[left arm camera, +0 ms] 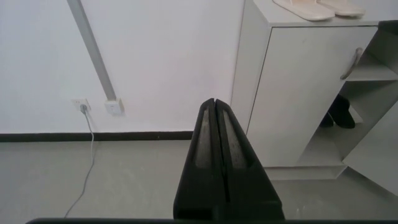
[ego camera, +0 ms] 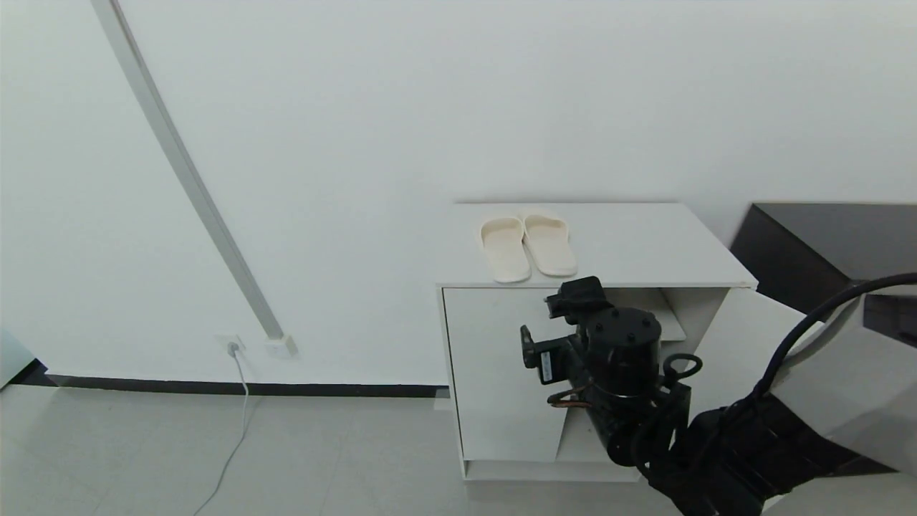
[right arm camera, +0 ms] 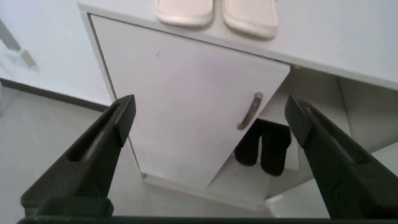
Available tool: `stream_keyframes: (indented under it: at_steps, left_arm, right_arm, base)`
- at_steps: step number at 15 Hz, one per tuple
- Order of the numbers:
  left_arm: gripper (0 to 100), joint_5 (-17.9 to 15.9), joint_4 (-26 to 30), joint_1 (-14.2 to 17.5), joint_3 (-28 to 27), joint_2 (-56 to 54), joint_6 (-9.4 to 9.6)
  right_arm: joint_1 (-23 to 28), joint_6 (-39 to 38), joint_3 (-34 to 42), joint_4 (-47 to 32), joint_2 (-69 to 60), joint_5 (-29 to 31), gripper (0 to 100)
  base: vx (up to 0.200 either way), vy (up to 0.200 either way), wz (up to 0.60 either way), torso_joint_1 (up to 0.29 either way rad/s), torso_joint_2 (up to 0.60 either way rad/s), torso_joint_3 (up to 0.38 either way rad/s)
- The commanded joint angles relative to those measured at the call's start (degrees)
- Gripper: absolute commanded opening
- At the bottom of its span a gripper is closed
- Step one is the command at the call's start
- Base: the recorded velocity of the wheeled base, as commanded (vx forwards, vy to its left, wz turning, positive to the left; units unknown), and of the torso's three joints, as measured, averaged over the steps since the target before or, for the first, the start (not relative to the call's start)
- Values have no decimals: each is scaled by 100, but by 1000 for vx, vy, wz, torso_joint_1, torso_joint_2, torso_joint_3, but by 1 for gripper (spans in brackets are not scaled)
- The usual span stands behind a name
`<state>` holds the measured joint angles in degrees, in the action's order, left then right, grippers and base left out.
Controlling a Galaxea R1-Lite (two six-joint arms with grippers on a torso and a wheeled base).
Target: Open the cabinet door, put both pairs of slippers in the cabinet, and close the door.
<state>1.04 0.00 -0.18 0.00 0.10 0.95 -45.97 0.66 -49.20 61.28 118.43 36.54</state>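
A pair of cream slippers (ego camera: 528,247) lies on top of the white cabinet (ego camera: 630,244), near its left front edge. The cabinet's left door (ego camera: 501,373) is shut, with a metal handle (right arm camera: 250,111). The right door (ego camera: 745,344) stands swung open. A pair of black slippers (right arm camera: 264,146) rests on the bottom shelf behind the shut door's edge. My right arm (ego camera: 616,351) hangs in front of the cabinet, and its gripper (right arm camera: 211,155) is open wide and empty, facing the left door. My left gripper (left arm camera: 214,102) is shut on nothing, low and left of the cabinet.
A dark table (ego camera: 824,244) stands right of the cabinet. A grey conduit (ego camera: 186,172) runs down the wall to a socket (ego camera: 231,347), and a white cable (ego camera: 236,423) trails across the floor. Open floor lies left of the cabinet.
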Motion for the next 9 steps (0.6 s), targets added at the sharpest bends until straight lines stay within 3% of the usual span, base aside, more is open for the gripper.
stream_keyframes:
  at_steps: [1, 3, 5, 9]
  left_arm:
    - [0, 2, 9, 1, 0, -1, 2]
    - [0, -7, 9, 1, 0, -1, 10]
    - [0, -7, 9, 1, 0, -1, 10]
    - [0, -16, 9, 1, 0, -1, 28]
  right_arm:
    - [44, -330, -441, -635, -250, -6, 100]
    - [106, -883, -942, -1690, -444, -15, 100]
    - [176, -971, -1109, -1901, -461, -41, 100]
    - [211, -980, -1179, -1892, -382, -103, 100]
  base:
    - [0, 0, 0, 0, 0, 0]
    - [0, 0, 0, 0, 0, 0]
    - [0, 0, 0, 0, 0, 0]
    - [200, 0, 0, 2, 2, 5]
